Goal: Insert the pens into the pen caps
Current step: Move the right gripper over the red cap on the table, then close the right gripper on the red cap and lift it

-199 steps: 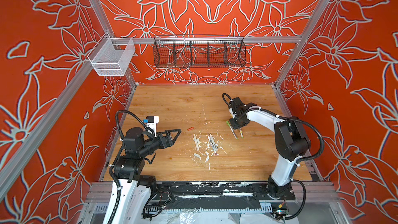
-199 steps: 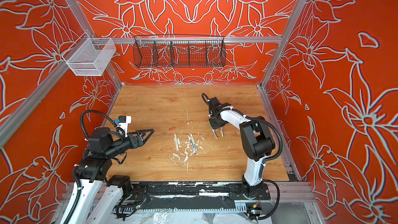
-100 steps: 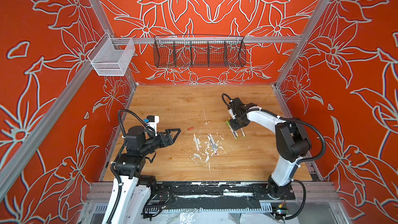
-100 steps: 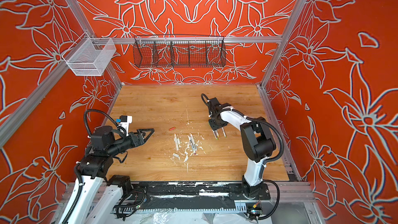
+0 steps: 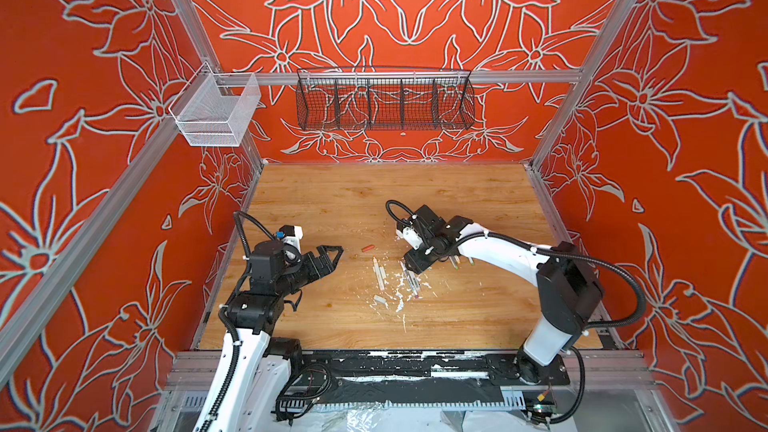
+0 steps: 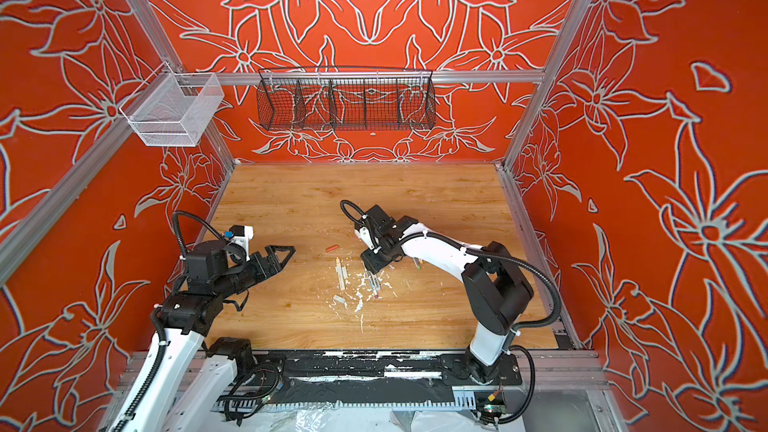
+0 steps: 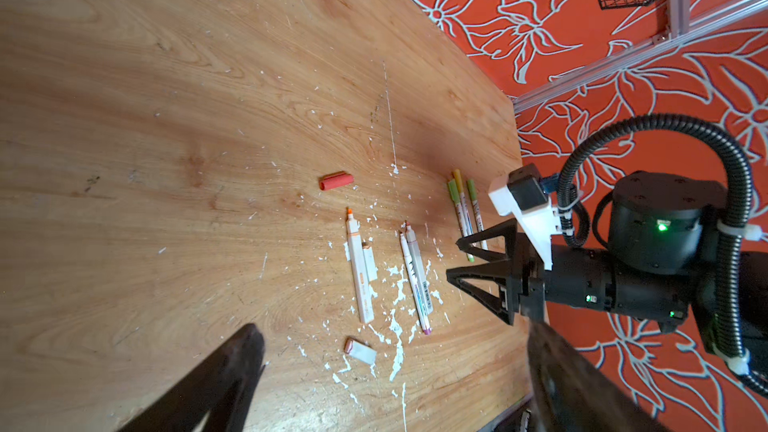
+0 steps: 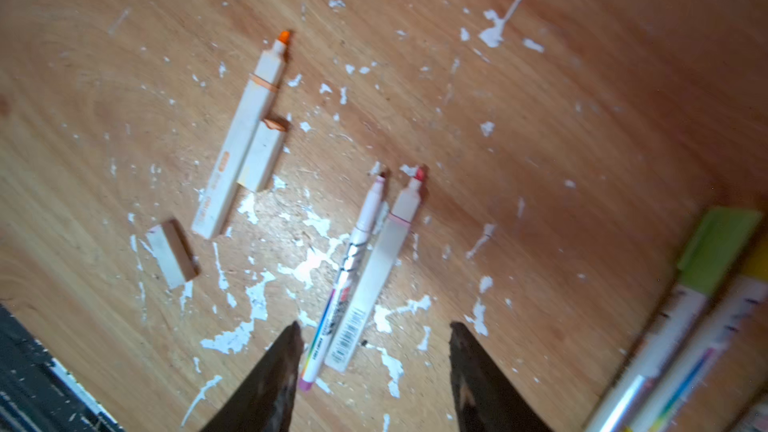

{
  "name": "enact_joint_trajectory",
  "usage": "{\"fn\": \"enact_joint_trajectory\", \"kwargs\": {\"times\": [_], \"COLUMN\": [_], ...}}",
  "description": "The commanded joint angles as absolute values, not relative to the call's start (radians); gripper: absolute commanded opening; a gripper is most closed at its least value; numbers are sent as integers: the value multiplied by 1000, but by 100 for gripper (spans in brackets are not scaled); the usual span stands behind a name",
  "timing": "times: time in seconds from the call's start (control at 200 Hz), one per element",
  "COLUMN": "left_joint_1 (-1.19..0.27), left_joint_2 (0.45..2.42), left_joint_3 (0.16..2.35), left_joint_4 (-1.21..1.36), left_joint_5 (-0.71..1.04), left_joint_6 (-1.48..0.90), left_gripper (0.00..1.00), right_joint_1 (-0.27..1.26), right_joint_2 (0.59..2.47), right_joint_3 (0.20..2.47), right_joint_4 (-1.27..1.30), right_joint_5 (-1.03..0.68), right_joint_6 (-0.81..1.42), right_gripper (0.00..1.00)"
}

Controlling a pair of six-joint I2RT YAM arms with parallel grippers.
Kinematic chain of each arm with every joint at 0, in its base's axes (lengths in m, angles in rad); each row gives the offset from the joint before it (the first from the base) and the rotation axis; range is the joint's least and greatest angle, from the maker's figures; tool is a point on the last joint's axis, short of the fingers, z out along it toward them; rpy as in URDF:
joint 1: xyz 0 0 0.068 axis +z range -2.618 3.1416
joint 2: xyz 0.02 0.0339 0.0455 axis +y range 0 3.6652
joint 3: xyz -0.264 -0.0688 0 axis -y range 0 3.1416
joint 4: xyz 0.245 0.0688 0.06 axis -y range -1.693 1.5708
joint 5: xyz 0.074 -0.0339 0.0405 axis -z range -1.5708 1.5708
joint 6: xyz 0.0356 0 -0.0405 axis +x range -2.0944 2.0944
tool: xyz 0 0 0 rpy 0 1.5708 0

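Paint-flecked wooden table [image 5: 332, 201] — right gripper [image 8: 372, 328], jaws spread and empty, straddles two uncapped pens [image 8: 370, 280]; best to centre on one. Left gripper [image 5: 336, 257] gapes wide too.

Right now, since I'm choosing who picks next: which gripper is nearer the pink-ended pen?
Right. The right gripper hovers open right over the pink-ended pen, at its pink end; the left gripper hangs open well off to its left, past the orange-tipped marker.

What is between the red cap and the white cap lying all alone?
Between red cap and lone white cap: a white pen with an orange tip, another white cap beside it, clear in the left wrist view.
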State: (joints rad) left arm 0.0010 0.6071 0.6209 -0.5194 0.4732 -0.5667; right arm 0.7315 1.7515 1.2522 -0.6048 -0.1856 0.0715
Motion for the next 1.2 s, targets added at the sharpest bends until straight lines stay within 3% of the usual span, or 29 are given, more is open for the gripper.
{"fn": "enact_joint_trajectory", "kwargs": {"times": [0.0, 0.295, 0.595, 0.656, 0.731, 0.791, 1.196], "left_joint_1": [5, 5, 5, 5, 5, 5, 5], "left_joint_2": [597, 570, 582, 583, 579, 574, 568], "left_joint_3": [617, 614, 612, 614, 614, 614, 611], "left_joint_4": [-535, -537, -531, -533, -533, -534, -539], "left_joint_5": [450, 444, 433, 434, 433, 433, 419], "left_joint_6": [-577, -581, -576, -575, -574, -577, -580], "left_gripper": [97, 97, 97, 97, 97, 97, 97], "right_joint_1": [727, 727, 730, 733, 738, 743, 786], "right_joint_2": [1853, 2140, 2239, 2257, 2287, 2313, 2448], "right_joint_3": [1345, 1654, 1767, 1785, 1818, 1850, 2053], "right_joint_4": [-544, -635, -675, -677, -687, -704, -728], "right_joint_5": [-277, -338, -338, -318, -295, -296, -314], "right_joint_6": [62, -33, -27, -17, -4, 0, 55], "right_gripper": [60, 61, 60, 54, 36, 28, 23]}}
